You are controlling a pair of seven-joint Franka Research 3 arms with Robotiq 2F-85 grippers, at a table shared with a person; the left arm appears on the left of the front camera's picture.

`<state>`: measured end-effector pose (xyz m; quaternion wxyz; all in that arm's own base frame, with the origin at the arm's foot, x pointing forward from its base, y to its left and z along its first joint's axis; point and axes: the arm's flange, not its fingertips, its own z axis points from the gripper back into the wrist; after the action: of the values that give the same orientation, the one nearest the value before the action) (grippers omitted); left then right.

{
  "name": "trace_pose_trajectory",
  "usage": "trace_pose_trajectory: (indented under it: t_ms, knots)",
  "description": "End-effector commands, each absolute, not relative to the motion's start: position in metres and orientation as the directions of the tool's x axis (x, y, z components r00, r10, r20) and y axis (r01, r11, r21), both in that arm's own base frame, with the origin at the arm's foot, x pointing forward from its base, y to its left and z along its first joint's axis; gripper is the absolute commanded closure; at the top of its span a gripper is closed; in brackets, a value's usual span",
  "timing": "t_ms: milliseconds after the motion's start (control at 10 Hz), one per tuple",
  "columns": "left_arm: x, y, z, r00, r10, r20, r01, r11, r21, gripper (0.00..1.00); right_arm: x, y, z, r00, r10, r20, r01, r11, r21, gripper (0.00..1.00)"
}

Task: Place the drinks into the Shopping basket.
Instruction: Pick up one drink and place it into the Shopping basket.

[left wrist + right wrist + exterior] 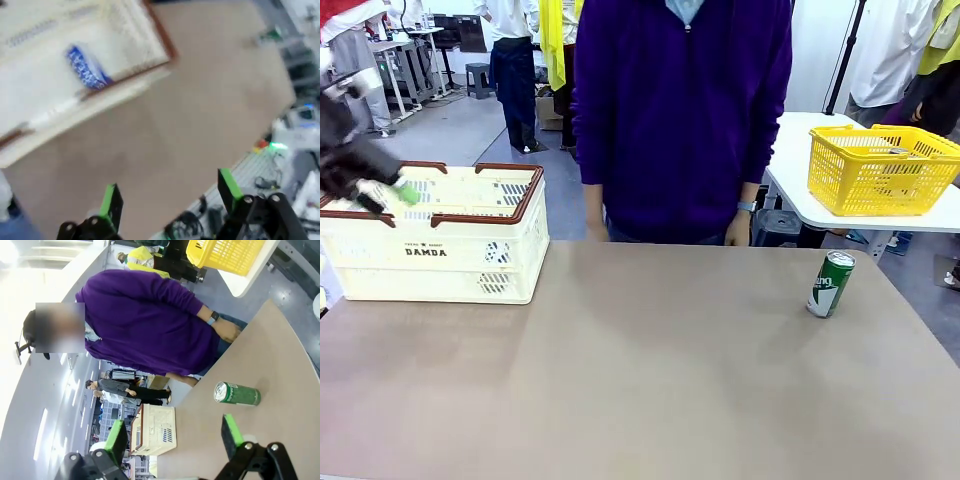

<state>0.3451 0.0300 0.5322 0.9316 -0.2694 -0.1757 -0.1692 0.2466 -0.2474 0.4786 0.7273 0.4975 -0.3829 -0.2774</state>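
Left gripper [388, 198] hanging over basket [435, 250] at its left rim, fingers standing apart, gripping nothing | blue can [86, 67] lying inside basket (wrist view blurred) | green can [831, 284] standing upright on table [640, 380], right side, well apart from basket | right gripper [173, 436] fingers standing apart, empty | person [680, 120] standing at far edge.

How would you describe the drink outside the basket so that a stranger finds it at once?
Look at the brown table, toward its far right edge, near the yellow basket. There a slim green can with white lettering stands alone; the blue can lies inside the cream crate.
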Motion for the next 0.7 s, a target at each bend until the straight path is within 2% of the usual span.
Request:
trace_pose_trajectory:
  t_ms: [0,200,300,400,600]
  knots:
    - [0.297,0.074,0.477,0.864,-0.202,0.462,0.483,0.594,-0.643,0.0,0.245,-0.247,0.48,0.561,-0.777,0.286,0.018,0.356,0.934,0.0]
    - [0.293,0.106,0.415,0.865,-0.088,0.493,0.485,0.393,-0.781,0.0,0.245,-0.247,0.48,0.561,-0.777,0.286,0.018,0.356,0.934,0.0]
    - [0.296,0.11,0.395,0.846,-0.091,0.525,0.525,0.308,-0.794,0.0,0.245,-0.247,0.48,0.561,-0.777,0.286,0.018,0.356,0.934,0.0]
    - [0.293,0.103,0.464,0.842,-0.111,0.527,0.505,0.503,-0.701,0.0,0.245,-0.247,0.48,0.561,-0.777,0.286,0.018,0.356,0.934,0.0]
    - [0.293,0.103,0.464,0.842,-0.111,0.527,0.505,0.503,-0.701,0.0,0.245,-0.247,0.48,0.561,-0.777,0.286,0.018,0.356,0.934,0.0]
